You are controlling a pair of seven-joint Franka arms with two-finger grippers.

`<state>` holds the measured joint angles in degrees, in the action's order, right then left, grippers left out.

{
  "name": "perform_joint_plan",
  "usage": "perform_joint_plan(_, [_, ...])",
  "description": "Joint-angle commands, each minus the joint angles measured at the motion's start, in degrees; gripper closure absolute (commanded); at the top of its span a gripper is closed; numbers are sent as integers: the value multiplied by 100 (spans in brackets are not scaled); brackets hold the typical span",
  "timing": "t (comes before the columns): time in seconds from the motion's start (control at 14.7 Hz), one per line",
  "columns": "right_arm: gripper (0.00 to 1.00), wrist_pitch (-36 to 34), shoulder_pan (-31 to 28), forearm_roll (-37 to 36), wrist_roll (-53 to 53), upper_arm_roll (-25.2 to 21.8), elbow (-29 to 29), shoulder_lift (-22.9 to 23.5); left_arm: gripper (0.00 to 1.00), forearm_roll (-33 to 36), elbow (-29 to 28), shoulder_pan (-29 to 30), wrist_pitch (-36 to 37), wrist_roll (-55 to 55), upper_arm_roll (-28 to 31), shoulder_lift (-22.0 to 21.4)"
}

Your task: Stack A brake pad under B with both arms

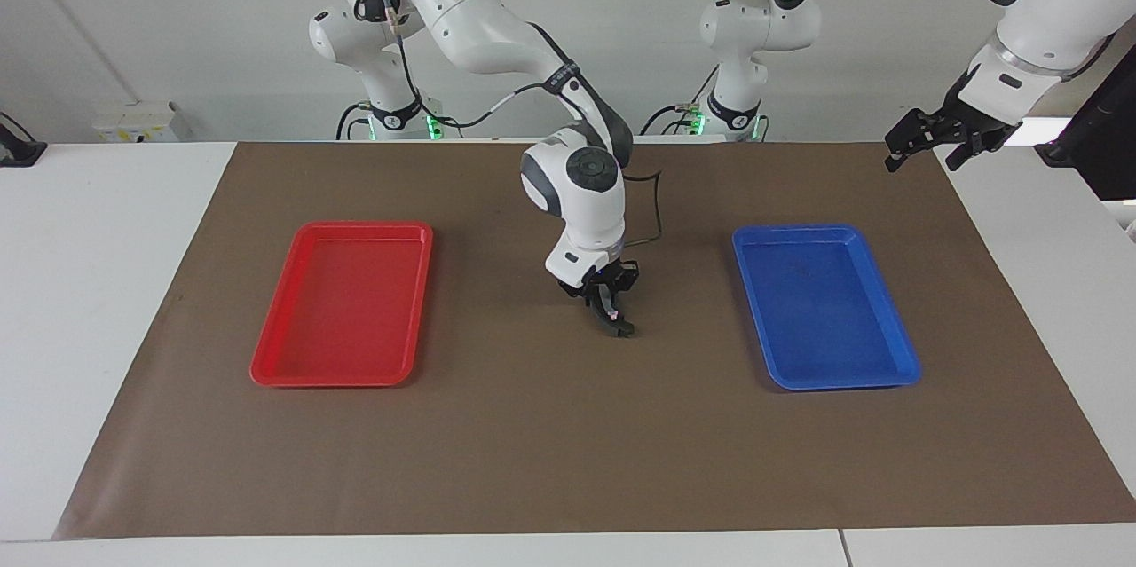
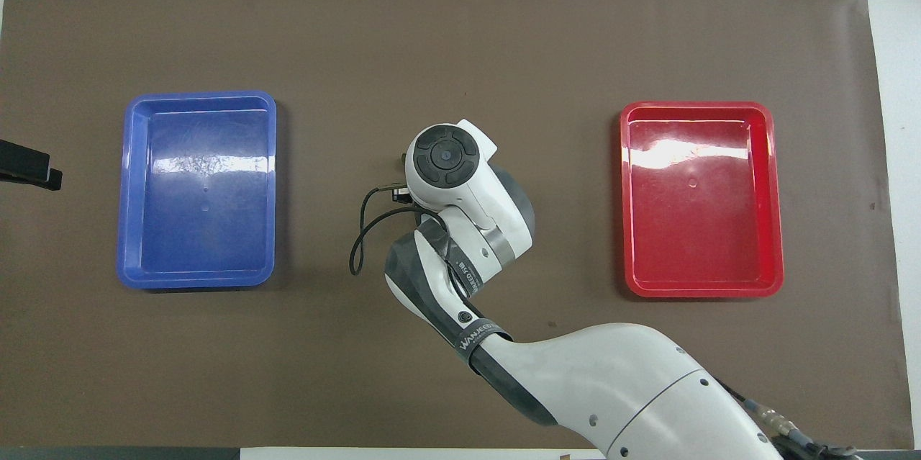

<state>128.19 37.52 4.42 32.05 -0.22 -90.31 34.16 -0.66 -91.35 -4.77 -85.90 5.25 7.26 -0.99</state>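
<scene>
My right gripper (image 1: 612,316) points straight down at the middle of the brown mat (image 1: 568,443), between the two trays. Its fingertips are shut on a small dark brake piece (image 1: 619,330) that rests on or just above the mat. I cannot tell whether this is the A brake pad or B, or whether a second piece lies under it. In the overhead view the right arm's wrist (image 2: 450,165) hides the fingers and the piece. My left gripper (image 1: 920,150) waits open and empty, raised over the mat's edge at the left arm's end.
An empty red tray (image 1: 266,367) lies toward the right arm's end, an empty blue tray (image 1: 901,367) toward the left arm's end. A black cable (image 2: 356,244) loops beside the right wrist. Bare mat stretches from the trays away from the robots.
</scene>
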Motion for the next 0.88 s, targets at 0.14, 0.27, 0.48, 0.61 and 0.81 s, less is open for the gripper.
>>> perform_joint_plan(0.14, [0,-57,27,-47,-208,14,-216,-155,2,-57,-181,37,-103,-59,-14,-147])
perform_joint_plan(0.27, [0,-153,10,-56,-208,-4,-137,-164,2,-57,-181,37,-103,-59,-14,-147])
perform_joint_plan(0.48, [0,-495,-156,-64,-164,-74,-154,-610,2,-57,-181,37,-103,-68,-14,-147])
perform_joint_plan(0.61, [0,-576,-498,-82,-146,-74,-233,-979,2,-66,-181,37,-103,-59,-14,-147])
perform_joint_plan(0.81, [0,-873,-1192,-231,-181,-66,-330,-1568,2,-57,-181,37,-103,-68,-14,-147])
